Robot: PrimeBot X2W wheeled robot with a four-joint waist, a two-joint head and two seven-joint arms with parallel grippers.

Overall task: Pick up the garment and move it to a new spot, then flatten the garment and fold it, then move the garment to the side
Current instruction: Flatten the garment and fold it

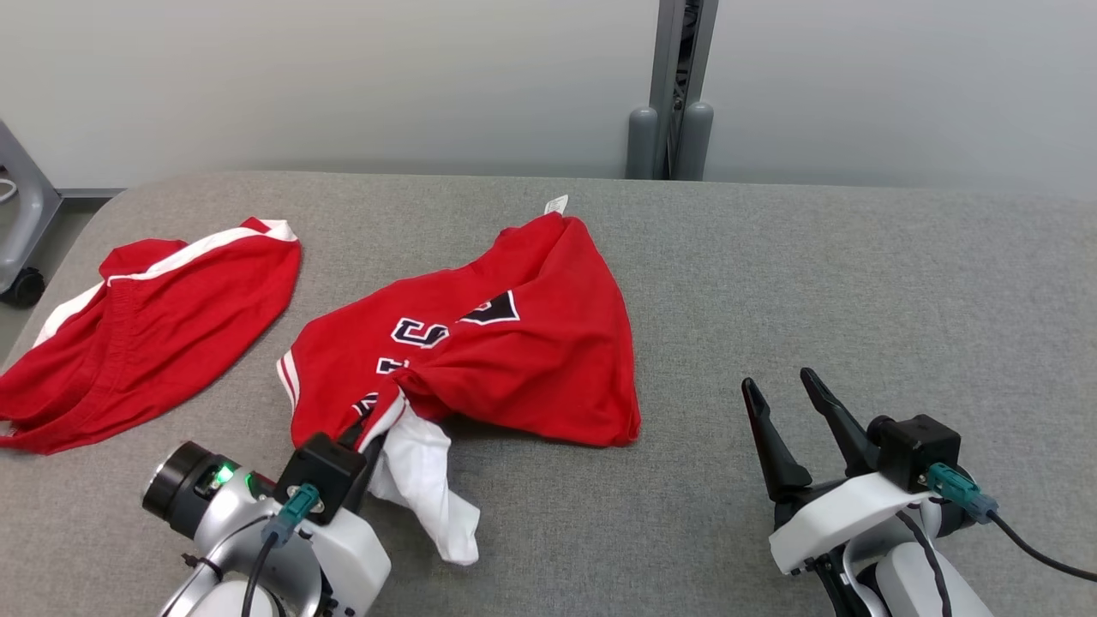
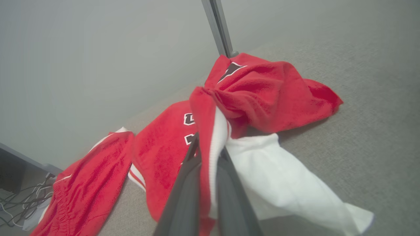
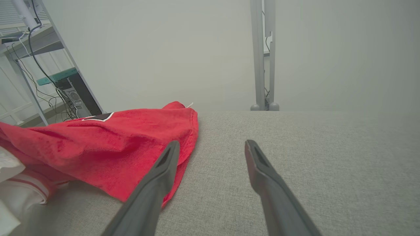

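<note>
Flattening looks to be the step in hand, and from where I stand the way to do it well is to draw the left gripper (image 2: 210, 149) outward and slowly, so the garment (image 1: 497, 351) spreads over the table (image 1: 857, 283) without slipping from the pinch. The red jersey lies crumpled near the middle of the grey table, lettering up, with its white sleeve (image 1: 428, 488) spilling toward the robot. Only a narrow fold is caught, so a jerk could pull it free. I would tug until the crumpled edge is spread before letting it go. The move should also steer away from the red shorts (image 1: 154, 326) lying just beside the jersey on the robot's left, or the 2 pieces may drag together.

As for the hand: the left gripper's 2 dark fingers are pressed together on a red fold with a white trim band, right where the sleeve joins, with cloth squeezed between them. The right gripper (image 1: 776, 378) sits low over bare table on the other side, well apart from the jersey, its 2 fingers spread wide and holding nothing.
</note>
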